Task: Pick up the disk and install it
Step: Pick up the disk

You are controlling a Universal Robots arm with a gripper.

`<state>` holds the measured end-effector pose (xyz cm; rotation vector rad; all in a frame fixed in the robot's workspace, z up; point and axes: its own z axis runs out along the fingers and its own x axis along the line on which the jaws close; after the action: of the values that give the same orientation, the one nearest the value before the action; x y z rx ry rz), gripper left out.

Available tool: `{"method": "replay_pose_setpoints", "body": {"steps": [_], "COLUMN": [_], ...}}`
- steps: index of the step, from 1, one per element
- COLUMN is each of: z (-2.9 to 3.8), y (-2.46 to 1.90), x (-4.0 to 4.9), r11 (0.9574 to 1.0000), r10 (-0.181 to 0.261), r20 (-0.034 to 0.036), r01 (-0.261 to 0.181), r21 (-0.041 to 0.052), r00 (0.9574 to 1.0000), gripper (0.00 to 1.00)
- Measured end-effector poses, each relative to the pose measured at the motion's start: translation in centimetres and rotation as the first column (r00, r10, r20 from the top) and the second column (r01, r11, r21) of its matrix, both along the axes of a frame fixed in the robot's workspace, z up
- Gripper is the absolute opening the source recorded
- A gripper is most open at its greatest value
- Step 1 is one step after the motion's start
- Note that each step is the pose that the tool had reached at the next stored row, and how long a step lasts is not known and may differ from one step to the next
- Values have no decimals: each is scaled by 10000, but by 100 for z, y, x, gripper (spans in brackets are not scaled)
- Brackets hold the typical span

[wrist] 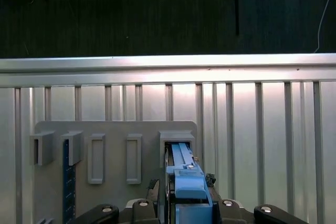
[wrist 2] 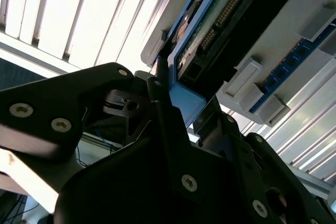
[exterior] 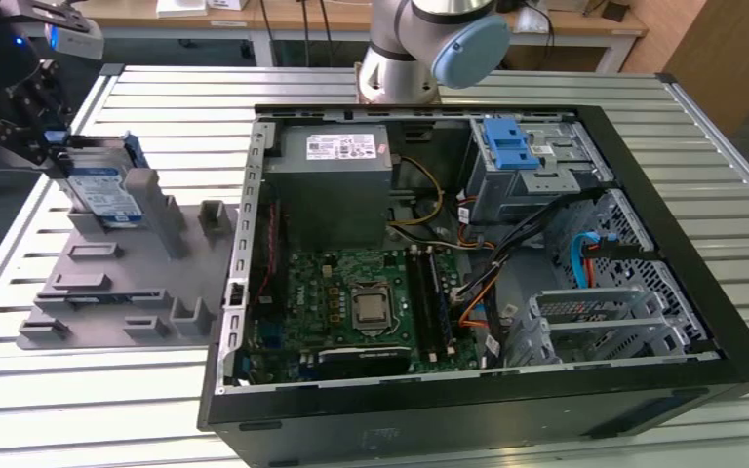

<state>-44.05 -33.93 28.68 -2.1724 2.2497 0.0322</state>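
The disk (exterior: pixel 98 190) is a flat rectangular slab of silver metal with a white-and-blue label and a smooth blue plastic bracket along its edges. In the second wrist view its other face shows a green circuit board. It stands on edge in 1 slot of a matte grey holder (exterior: pixel 114 283) with blocky posts, on the ribbed metal table (exterior: pixel 89 390), at the exterior view's left of the open black computer case (exterior: pixel 479 419). Its label faces the exterior camera and its long axis looks nearer upright than flat, leaning slightly. The black claw (wrist 2: pixel 184 103) has its 2 fingers closed narrowly on the blue bracket at the disk's end.
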Motion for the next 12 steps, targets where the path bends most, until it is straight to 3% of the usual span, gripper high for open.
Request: {"method": "replay_pose_setpoints", "body": {"steps": [6, 12], "z": [9, 10], "y": [0, 0], "x": [4, 4], "r11": [10000, 10000], "r10": [0, -1], "r20": [-66, -67], "r01": [0, 1], "r21": [-1, 0], "r00": [10000, 10000], "gripper": [44, 44]}}
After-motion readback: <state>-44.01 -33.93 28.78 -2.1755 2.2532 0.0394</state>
